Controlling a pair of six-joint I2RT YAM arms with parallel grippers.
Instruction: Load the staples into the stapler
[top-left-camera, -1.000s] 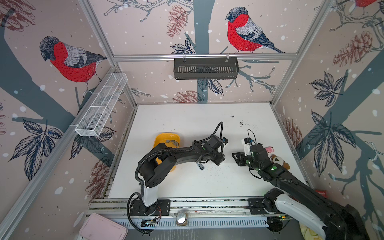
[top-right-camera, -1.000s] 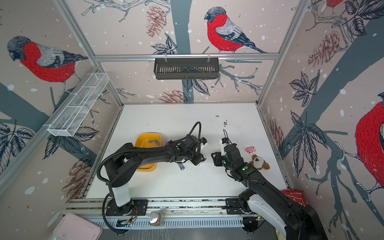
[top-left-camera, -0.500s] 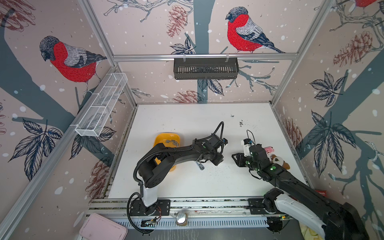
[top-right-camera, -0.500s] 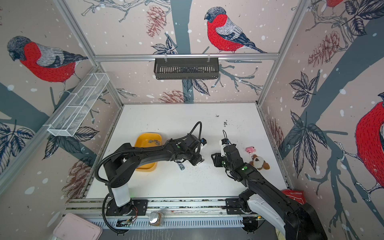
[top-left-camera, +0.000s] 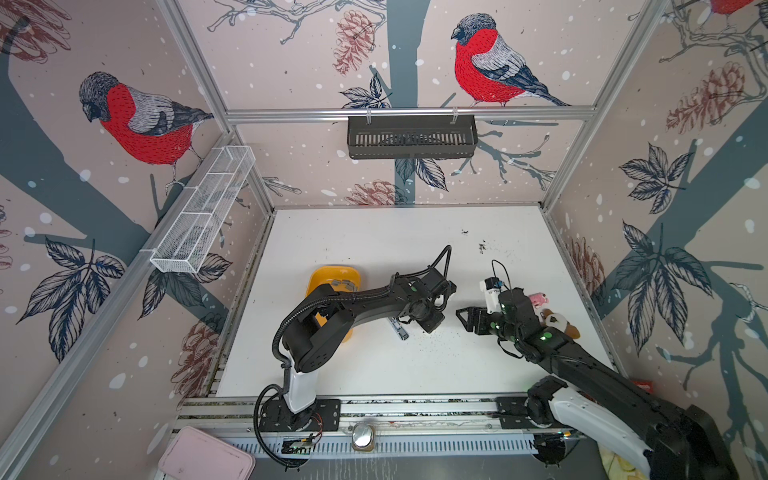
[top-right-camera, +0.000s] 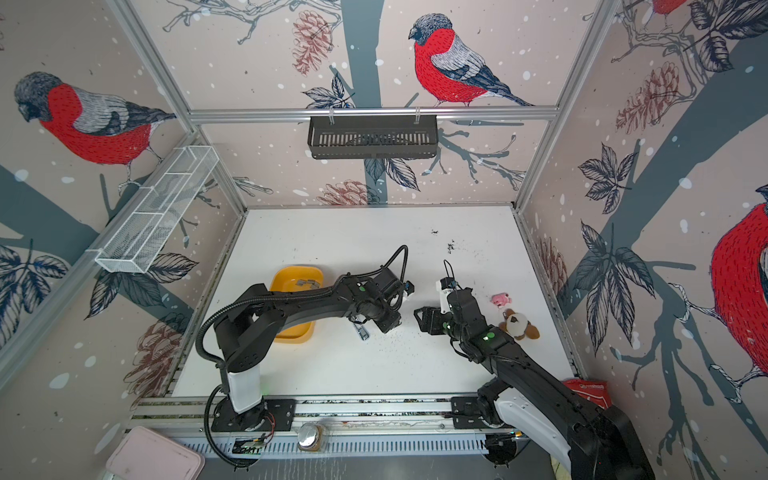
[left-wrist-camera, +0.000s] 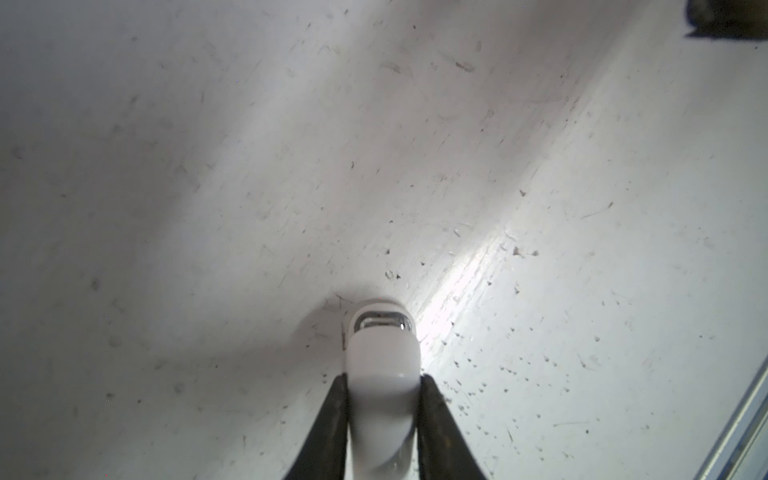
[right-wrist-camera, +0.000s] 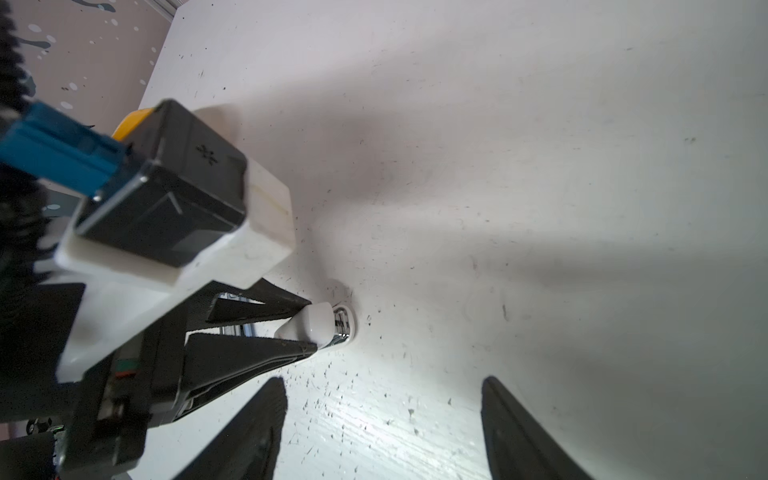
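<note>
Stapler (left-wrist-camera: 380, 345) in left tool (left-wrist-camera: 381, 376), arm (top-left-camera: 361, 300) over tray (top-left-camera: 328, 273) of staples (top-left-camera: 344, 285)

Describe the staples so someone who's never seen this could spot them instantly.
On the white table, find the yellow tray at the left. The staples lie inside it near the far rim: short silver-grey strips, unlike the tiny dark specks strewn outside.

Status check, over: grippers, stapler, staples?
Left gripper shut on stapler, nose down at table. Right gripper open, empty, alongside. Staples in yellow tray; left arm crosses over tray.
</note>
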